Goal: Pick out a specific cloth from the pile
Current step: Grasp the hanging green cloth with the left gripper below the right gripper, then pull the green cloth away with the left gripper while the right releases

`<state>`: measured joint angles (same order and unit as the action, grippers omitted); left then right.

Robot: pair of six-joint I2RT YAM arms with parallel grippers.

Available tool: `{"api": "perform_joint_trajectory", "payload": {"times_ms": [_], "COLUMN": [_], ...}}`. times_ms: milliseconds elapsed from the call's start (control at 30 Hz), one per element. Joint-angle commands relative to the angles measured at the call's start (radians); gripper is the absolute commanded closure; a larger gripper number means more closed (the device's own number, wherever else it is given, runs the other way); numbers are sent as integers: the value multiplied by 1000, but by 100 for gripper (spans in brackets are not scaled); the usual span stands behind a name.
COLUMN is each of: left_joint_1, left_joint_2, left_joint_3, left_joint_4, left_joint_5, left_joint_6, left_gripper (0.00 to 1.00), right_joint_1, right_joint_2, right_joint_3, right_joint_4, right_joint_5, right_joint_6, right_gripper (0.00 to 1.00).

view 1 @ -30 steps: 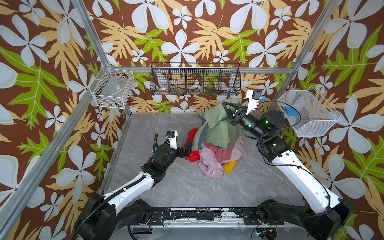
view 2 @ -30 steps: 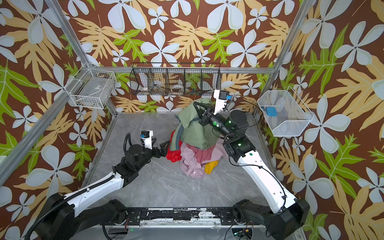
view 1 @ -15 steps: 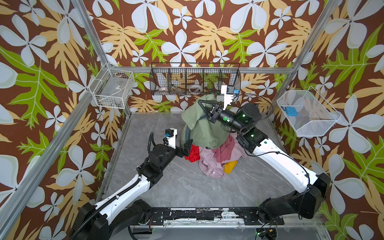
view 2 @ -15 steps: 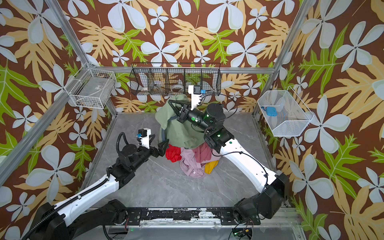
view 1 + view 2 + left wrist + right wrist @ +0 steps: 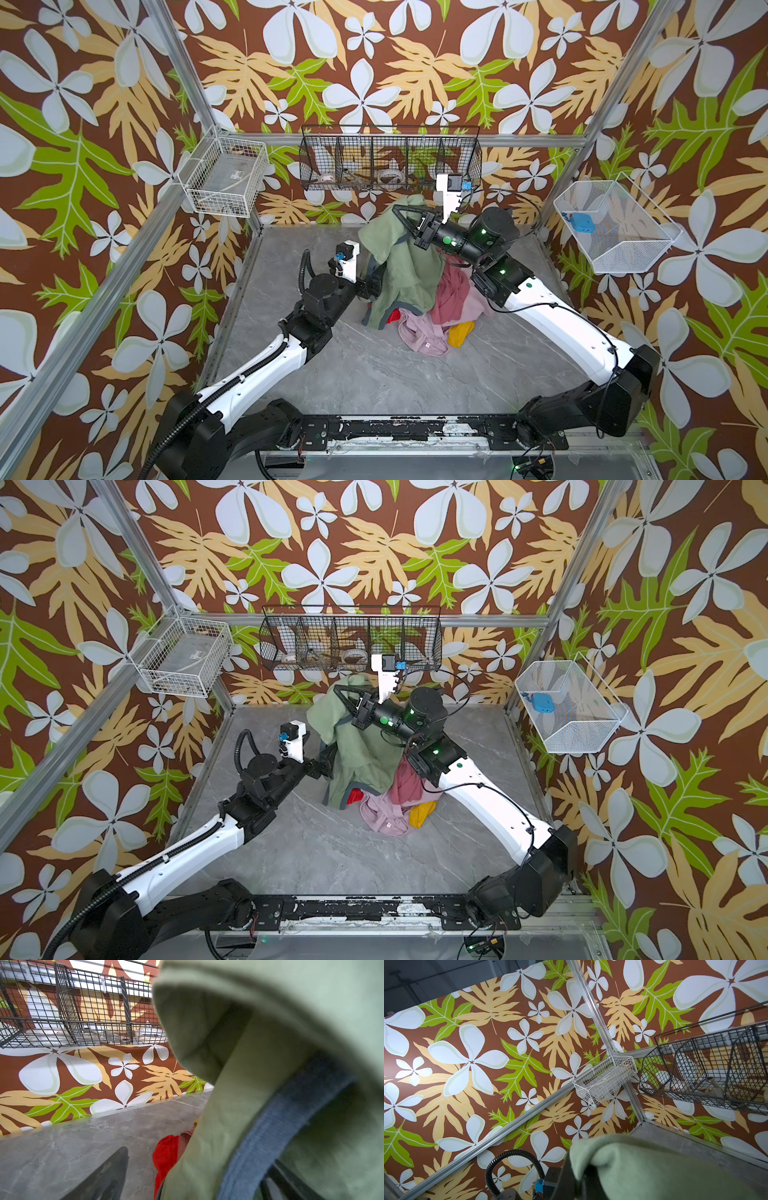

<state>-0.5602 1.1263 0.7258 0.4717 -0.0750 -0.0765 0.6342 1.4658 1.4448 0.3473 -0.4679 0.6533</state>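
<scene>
- Three walls (image 5: 374, 62) close in the cell, papered brown with white flowers and tan and green leaves. Aluminium rails (image 5: 187, 75) run along the corners in both top views.
- A grey marbled tabletop (image 5: 374, 374) fills the lower centre of the frame.
- White wire basket (image 5: 226, 183), upper left, hung on a rail. It holds something clear and flat; I cannot tell what.
- Black wire basket (image 5: 390, 160), top centre, split into compartments. Rolls of tape (image 5: 388, 178) and small bits lie on its floor, too small to name.
- White mesh basket (image 5: 615, 226), right edge. One small blue object (image 5: 579, 221) sits inside.
- The pile (image 5: 440, 320) lies mid-frame on the tabletop: rose, lilac-pink and mustard folds, with a scrap of red showing at its left.
- The olive-green cloth (image 5: 407, 266) hangs lifted over the left side of the pile, its lower hem down among the other garments.
- The right gripper (image 5: 398, 211) is clamped on the cloth's top edge and holds it high, just under the black basket in the frame.
- The left gripper (image 5: 372, 286) is at the cloth's left edge. In the left wrist view its fingers (image 5: 104, 1176) stand apart, with the darker blue-grey trim (image 5: 280, 1126) hanging between them and not pinched.
</scene>
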Motion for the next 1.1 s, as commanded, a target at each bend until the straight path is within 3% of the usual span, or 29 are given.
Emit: {"api": "perform_joint_trajectory", "payload": {"times_ms": [0,133,200,333,467,500,567,633,900,1067], "left_joint_1": [-1,-1,-1,-1,0,0,2,10,131,156], "left_joint_2": [9,9,4,-42,-88,-88,-82,-80,-105,-93], "left_joint_3": [16,27,35,38,116,156,226,287,473,575], "left_joint_4": [36,16,5,-2,-116,-177,-282,-355,-469,-517], "left_joint_5": [52,99,106,53,-41,-57,-98,-147,-240,-328], "left_joint_6": [29,35,34,18,23,31,40,41,34,92], "left_gripper": [45,73,99,100,100,100,100,100,100,100], "right_joint_1": [1,-1,-2,-5,-40,-60,-90,-99,-110,-124], "right_joint_2": [-7,-7,-5,-2,-2,-2,-9,-21,-46,-74], "right_joint_3": [-3,2,5,10,15,14,-7,-31,-59,-109], "right_joint_4": [21,7,-18,-111,-285,-321,-340,-348,-464,-474], "right_joint_5": [8,31,53,117,275,297,302,327,412,419], "right_joint_6": [-15,-20,-27,-56,-75,-65,-56,-63,-142,-143], "right_gripper": [100,100,99,79,31,23,17,2,0,1]}}
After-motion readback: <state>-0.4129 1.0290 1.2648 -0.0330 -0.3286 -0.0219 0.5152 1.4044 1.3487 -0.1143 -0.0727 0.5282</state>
